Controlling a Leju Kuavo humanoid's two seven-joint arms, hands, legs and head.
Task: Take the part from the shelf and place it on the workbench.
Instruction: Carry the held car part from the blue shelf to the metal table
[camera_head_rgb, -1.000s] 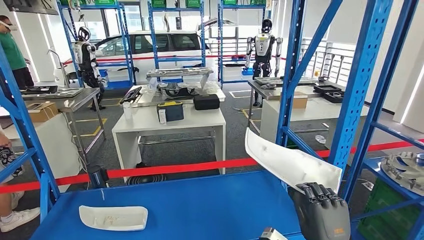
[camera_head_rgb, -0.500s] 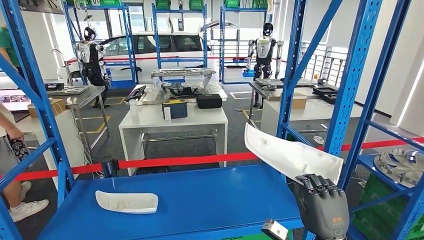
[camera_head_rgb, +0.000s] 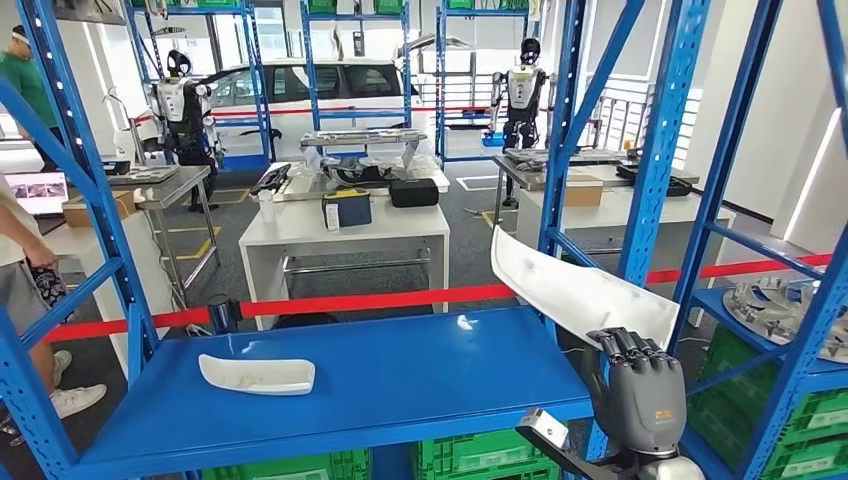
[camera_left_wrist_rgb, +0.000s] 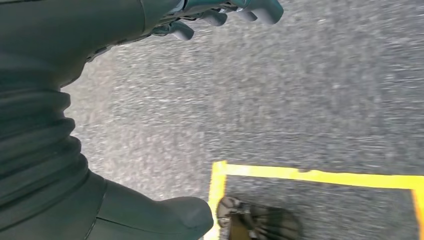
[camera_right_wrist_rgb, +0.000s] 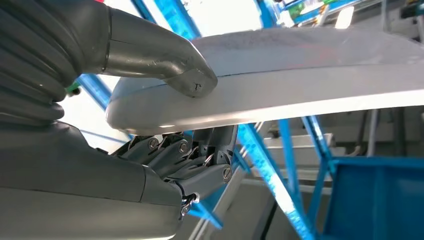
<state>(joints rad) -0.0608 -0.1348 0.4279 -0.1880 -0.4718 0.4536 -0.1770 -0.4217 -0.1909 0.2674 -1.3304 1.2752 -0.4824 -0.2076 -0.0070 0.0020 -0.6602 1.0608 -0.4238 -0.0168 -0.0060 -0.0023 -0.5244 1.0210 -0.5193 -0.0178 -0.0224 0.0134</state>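
No legible writing was seen. The white part (camera_head_rgb: 580, 296) was gripped by the right hand (camera_head_rgb: 640, 395) beyond the blue shelf's (camera_head_rgb: 400, 385) right edge; a second white part (camera_head_rgb: 257, 374) lay near its left edge. The left hand (camera_left_wrist_rgb: 220, 15) was held empty, fingers apart, above grey floor (camera_left_wrist_rgb: 300, 100).

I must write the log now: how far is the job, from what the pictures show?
Done: the right hand holds one white part, lifted above the blue shelf. Left: carrying it to a workbench and setting it down. A second white part lies on the shelf.

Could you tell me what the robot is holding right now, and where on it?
The right hand grips the white part by one end.
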